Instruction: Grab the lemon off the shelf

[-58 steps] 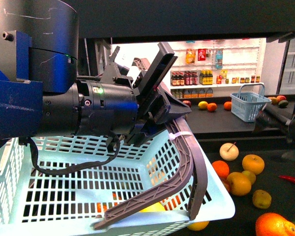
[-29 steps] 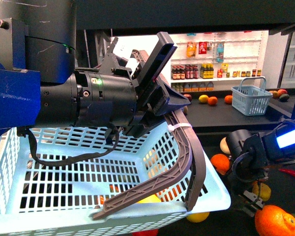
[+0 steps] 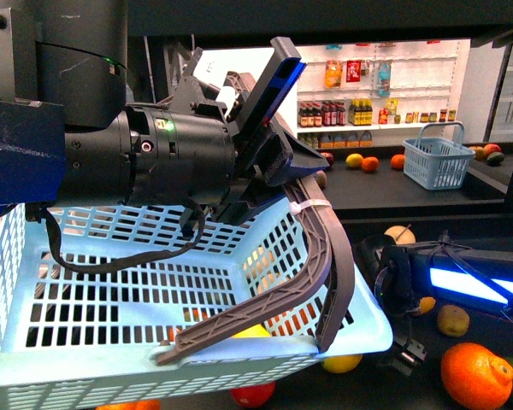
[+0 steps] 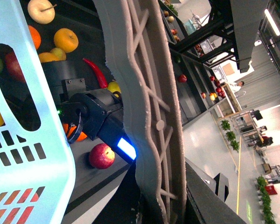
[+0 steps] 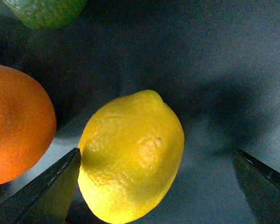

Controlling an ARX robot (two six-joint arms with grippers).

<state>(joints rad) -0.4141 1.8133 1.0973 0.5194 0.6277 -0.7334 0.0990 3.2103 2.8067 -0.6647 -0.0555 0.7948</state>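
The lemon (image 5: 130, 156), bright yellow, lies on the black shelf tray (image 5: 214, 70). My right gripper (image 5: 157, 151) is open right above it, and the lemon sits close to one finger (image 5: 51, 191), well apart from the other (image 5: 266, 182). In the front view the right gripper (image 3: 403, 352) hangs low over the tray beside a yellow fruit (image 3: 342, 363) half under the basket corner; I cannot tell if it is the same lemon. My left gripper (image 3: 282, 184) is shut on the grey basket handle (image 3: 325, 273) of the light-blue basket (image 3: 154, 367), held above the tray.
An orange (image 5: 14, 126) nearly touches the lemon and a green fruit (image 5: 42, 11) lies beyond. A large orange (image 3: 476, 376), a pale stemmed fruit (image 3: 399, 232), a red chilli (image 4: 95, 72) and a red apple (image 4: 101, 155) lie on the tray. A small blue basket (image 3: 438, 162) stands on the tier behind.
My right arm has come in from the right and moved left and down over the fruits, to beside the basket corner. The left arm and basket shifted slightly.
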